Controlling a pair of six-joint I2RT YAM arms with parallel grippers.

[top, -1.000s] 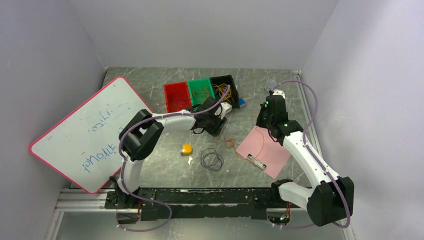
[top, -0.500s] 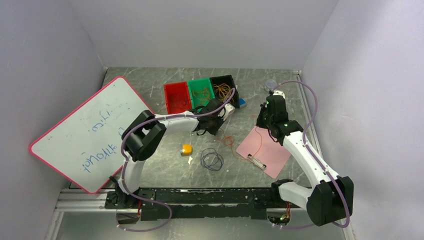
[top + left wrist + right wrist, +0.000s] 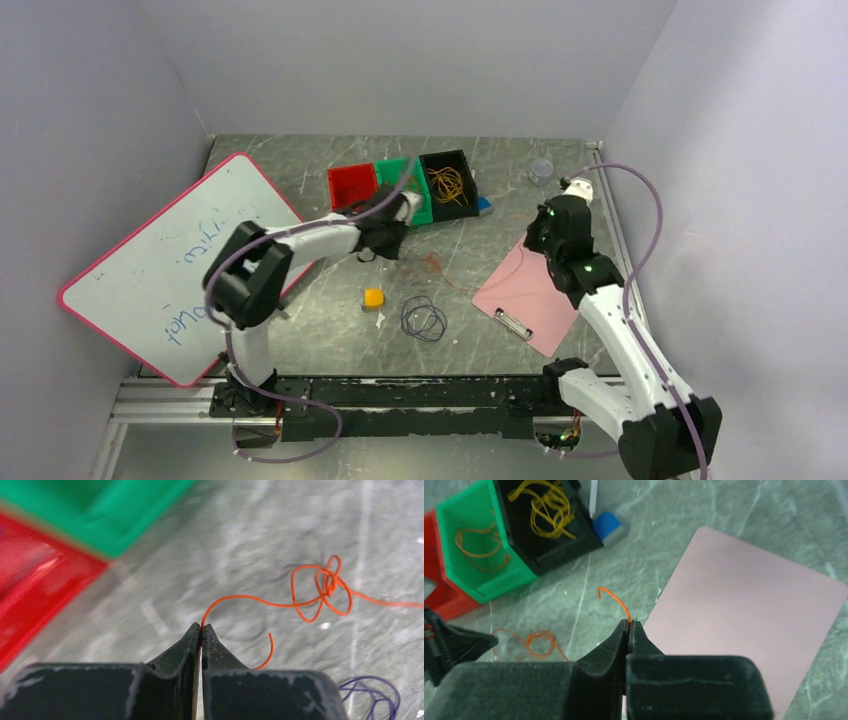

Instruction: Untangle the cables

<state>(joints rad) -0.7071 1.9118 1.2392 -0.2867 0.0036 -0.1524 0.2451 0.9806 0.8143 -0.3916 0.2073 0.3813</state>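
Pinching thin orange wire at both ends, left gripper and right gripper fully closed, with knot between them, nearer the left gripper. Could cinch knot tighter if pulled straight apart, or slip free given tiny bite

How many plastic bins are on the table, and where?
3, side by side at the far middle of the table: red bin on the left, green bin in the centre, black bin on the right. None seems hidden.
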